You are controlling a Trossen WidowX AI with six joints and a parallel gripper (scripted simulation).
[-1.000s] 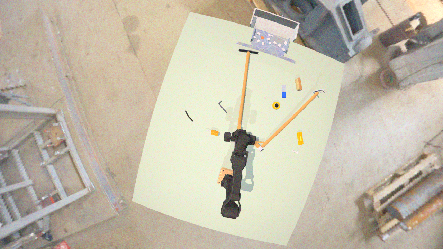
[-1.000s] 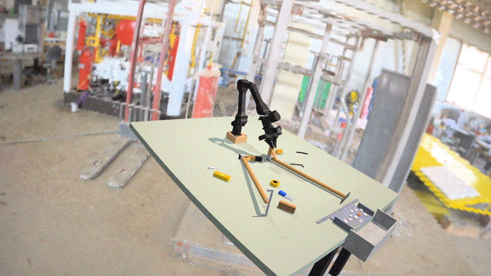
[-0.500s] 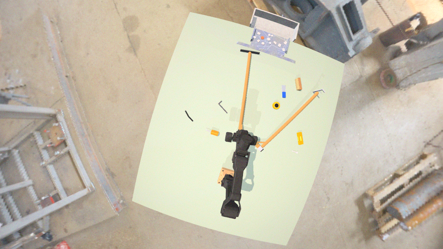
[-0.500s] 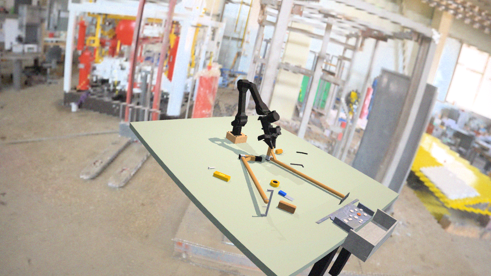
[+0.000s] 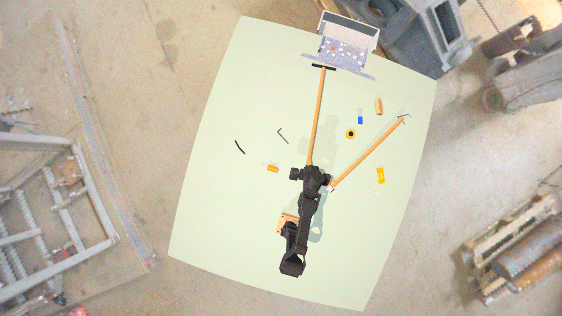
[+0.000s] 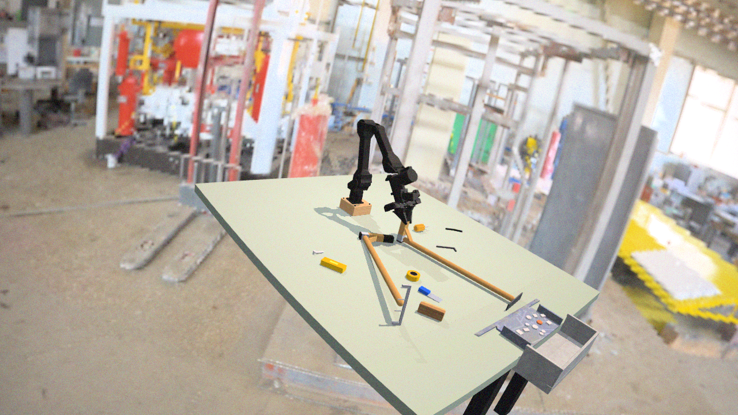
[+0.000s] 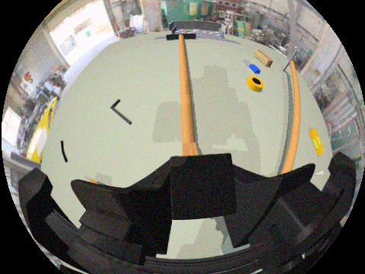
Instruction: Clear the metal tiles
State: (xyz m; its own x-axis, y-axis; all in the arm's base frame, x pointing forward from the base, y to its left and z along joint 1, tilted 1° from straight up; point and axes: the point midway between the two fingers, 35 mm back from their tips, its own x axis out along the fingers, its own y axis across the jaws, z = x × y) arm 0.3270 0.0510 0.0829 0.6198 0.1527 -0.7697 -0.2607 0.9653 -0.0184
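Note:
My gripper (image 5: 311, 169) (image 6: 405, 218) (image 7: 193, 160) is shut on the upright black-topped grip of the long scraper (image 5: 316, 113) (image 6: 454, 266) (image 7: 185, 87). The scraper's orange shaft runs away from me to its dark blade (image 5: 316, 65) (image 6: 514, 301) (image 7: 171, 37), low in front of the plate's near edge, left of its middle. Whether the blade touches the table cannot be told. Several pale tiles and one orange round one (image 5: 333, 48) (image 6: 539, 321) lie spread on the steel plate (image 5: 341, 64) (image 6: 511, 324). The grey catch box (image 5: 347, 19) (image 6: 541, 367) at its far end shows no tiles inside.
A second long tool (image 5: 369, 151) (image 6: 384, 271) (image 7: 296, 114) lies to the right, its grip end close beside my gripper. A tape roll (image 5: 347, 134), blue-handled knife (image 5: 359, 120), wooden block (image 5: 378, 106) and yellow level (image 5: 380, 178) are right; a screwdriver (image 5: 272, 168) and hex key (image 5: 277, 131) left.

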